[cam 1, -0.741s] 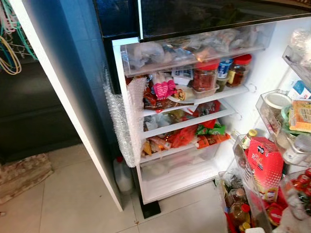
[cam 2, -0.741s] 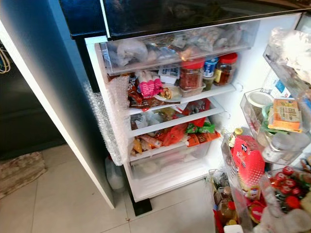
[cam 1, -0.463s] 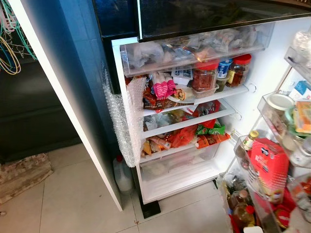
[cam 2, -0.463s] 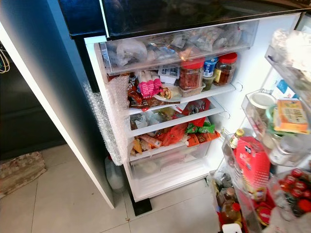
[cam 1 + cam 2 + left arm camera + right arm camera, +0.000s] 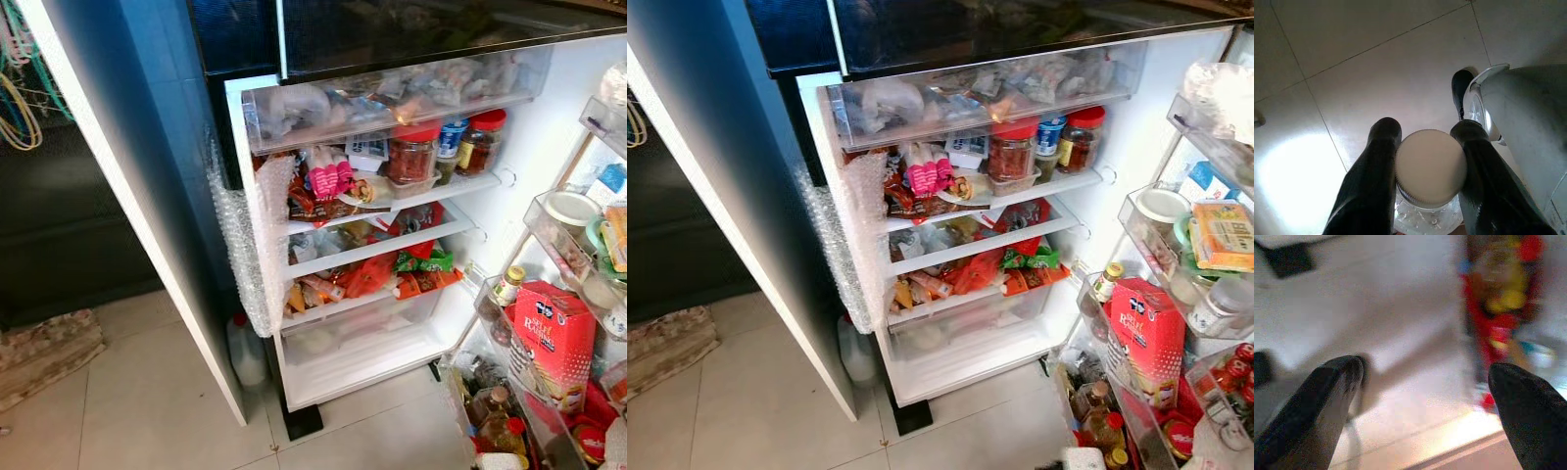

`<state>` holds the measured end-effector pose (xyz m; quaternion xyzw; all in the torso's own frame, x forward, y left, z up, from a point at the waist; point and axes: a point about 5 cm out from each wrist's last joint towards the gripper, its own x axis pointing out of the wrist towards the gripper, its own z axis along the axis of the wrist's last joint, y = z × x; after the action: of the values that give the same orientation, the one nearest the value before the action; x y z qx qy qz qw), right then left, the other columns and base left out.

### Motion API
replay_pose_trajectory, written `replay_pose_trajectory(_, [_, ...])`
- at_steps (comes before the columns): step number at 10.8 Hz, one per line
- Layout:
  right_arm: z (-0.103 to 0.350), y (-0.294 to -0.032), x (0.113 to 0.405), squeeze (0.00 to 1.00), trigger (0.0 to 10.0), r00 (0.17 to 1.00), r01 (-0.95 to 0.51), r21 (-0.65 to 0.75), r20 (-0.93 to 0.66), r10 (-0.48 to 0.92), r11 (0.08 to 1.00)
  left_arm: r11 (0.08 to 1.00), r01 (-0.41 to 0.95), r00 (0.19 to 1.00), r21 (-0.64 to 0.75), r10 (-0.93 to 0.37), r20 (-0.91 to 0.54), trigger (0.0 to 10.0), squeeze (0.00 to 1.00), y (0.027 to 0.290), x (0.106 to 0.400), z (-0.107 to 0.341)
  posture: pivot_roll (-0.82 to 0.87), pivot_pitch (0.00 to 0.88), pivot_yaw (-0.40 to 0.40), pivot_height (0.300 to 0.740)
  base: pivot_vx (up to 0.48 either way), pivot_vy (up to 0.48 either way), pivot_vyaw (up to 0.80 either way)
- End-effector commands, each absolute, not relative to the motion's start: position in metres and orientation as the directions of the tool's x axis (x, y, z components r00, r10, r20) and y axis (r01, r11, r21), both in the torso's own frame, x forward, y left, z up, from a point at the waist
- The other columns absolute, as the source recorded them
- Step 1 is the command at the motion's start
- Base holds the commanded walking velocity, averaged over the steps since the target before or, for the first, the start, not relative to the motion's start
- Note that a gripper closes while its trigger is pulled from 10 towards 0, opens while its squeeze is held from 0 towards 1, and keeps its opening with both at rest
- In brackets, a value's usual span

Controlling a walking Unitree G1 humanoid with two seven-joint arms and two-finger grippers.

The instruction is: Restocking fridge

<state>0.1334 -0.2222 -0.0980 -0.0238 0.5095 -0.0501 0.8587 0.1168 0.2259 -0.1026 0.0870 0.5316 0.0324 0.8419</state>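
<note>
tiled floor (image 5: pixel 147 411), open fridge (image 5: pixel 392 245), left gripper (image 5: pixel 1430 142) jaws clamped on white-capped bottle (image 5: pixel 1431 166), right gripper (image 5: pixel 1425 377) jaws apart

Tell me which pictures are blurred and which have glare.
Right wrist view: blurred, the red and yellow items smeared beyond the open right gripper. Left wrist view: glare patch on the floor tiles beside the white-capped bottle. Both eye views: sharp on the fridge shelves.

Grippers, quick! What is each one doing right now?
Left gripper: jaws closed on a bottle with a white cap.
Right gripper: jaws open, holding nothing.
</note>
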Motion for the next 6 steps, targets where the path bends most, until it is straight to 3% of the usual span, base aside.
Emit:
replay_pose_trajectory(1, [-0.0969,-0.2224,0.1363,0.00,10.0,0.485,0.074,-0.075,-0.869,-0.101,0.994,0.981,0.038,0.439,0.192,0.156,-0.885,10.0,0.00,0.2285,0.1177,-0.1017,0.00,0.000,-0.004,0.740,0.000,-0.364,0.00])
replay_pose_trajectory(6, [-0.0971,-0.2302,0.1315,0.00,10.0,0.462,0.085,-0.072,-0.881,-0.103,0.994,0.981,0.037,0.439,0.192,0.157,-0.885,10.0,0.00,0.2284,0.1174,-0.1018,0.01,0.000,-0.001,0.740,0.000,-0.362,0.00])
